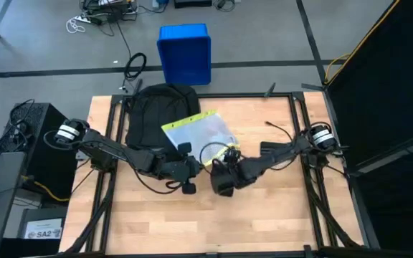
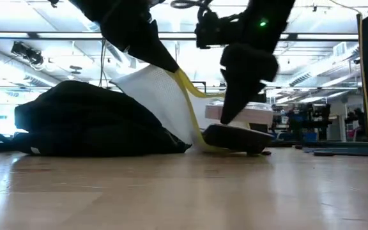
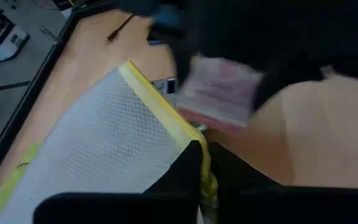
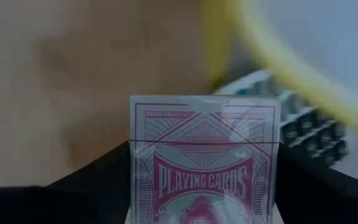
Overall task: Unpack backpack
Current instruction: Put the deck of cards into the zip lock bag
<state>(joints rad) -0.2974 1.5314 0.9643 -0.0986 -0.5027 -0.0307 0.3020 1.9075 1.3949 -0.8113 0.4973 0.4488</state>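
The black backpack lies on the table's far left part. A white mesh pouch with a yellow edge leans against it. Its low end rests on the table. My left gripper is shut on the pouch, seen close in the left wrist view. My right gripper is shut on a pink playing-cards box, just beside the pouch's yellow edge. A grey device with dark keys lies behind the box. My left gripper holds the pouch by its yellow edge, at a corner, coming from above. That edge is raised, and the pouch slopes down to the table. My right gripper pinches the card box's two long sides between its fingers. The box is lifted clear of the table and lies about level.
A blue crate stands on the floor beyond the table's far edge. A dark flat thing lies on the table under the card box. The near half of the wooden table is bare wood.
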